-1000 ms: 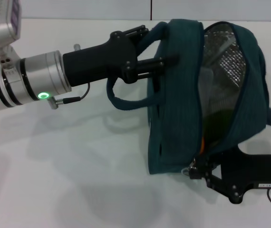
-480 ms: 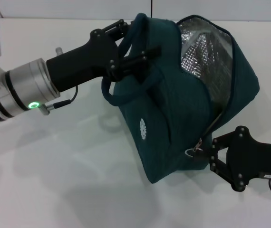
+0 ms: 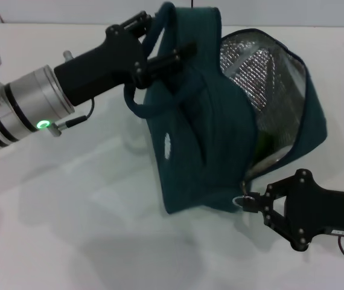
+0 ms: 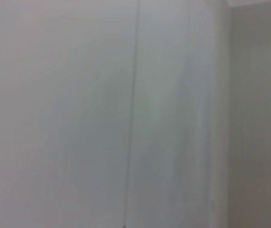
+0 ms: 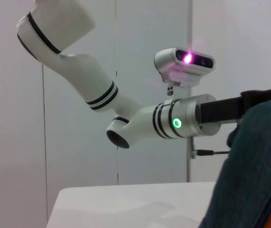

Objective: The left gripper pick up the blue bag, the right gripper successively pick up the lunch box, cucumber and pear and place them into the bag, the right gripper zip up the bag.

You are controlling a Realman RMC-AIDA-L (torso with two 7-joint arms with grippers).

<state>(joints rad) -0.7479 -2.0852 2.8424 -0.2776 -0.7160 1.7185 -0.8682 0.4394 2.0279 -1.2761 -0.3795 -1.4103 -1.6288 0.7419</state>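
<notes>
Your blue bag (image 3: 214, 121) hangs tilted above the white table (image 3: 69, 229), its mouth partly open and the silver foil lining (image 3: 256, 66) showing — something dark green sits deep inside. Your left gripper (image 3: 163, 48) reaches in from the left with its arm stretched level, fingers open around the bag's rope handle (image 3: 137, 109) near the top edge. Your right gripper (image 3: 253, 202) comes in low from the right — its fingertips pinch the metal zipper pull (image 3: 241, 202) at the bag's lower corner.
</notes>
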